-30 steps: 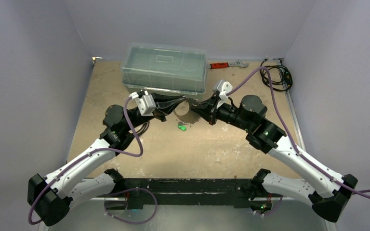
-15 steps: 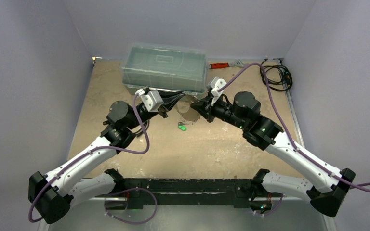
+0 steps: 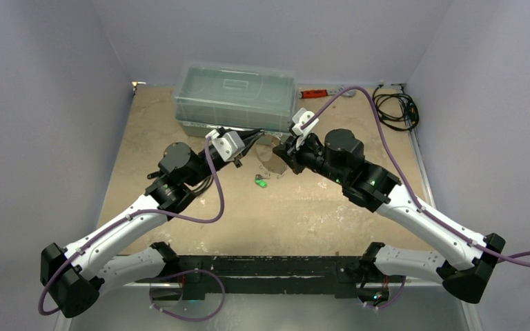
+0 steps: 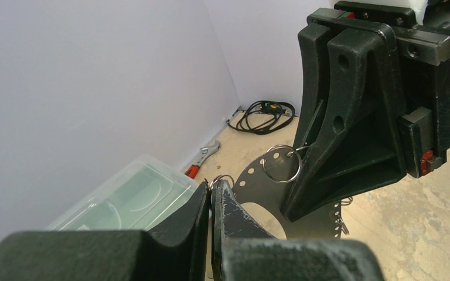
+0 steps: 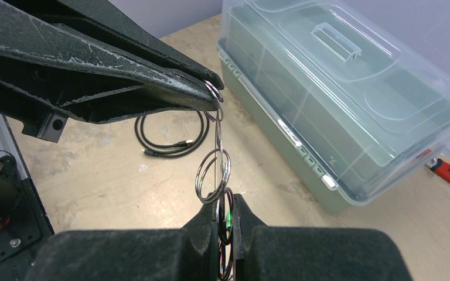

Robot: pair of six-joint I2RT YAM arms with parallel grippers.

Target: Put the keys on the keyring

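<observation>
Silver keyring (image 5: 198,177) held mid-frame in top view between 2 arms, above bench (image 3: 303,214). Right jaws clenched on its perforated tag; left jaws clenched on small split ring at tag's edge. Flat perforated tag (image 4: 255,184) beside ring. Green-headed key (image 3: 261,183) lies on bench just below, apart from ring. Clear lidded box (image 3: 236,96) upper centre.

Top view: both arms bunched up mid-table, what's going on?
They are holding the keyring up between them above the table, in front of the clear box. The left gripper has its jaws shut on a small split ring; the right gripper pinches the flat perforated tag. A green key lies on the table below, not yet threaded on.
</observation>
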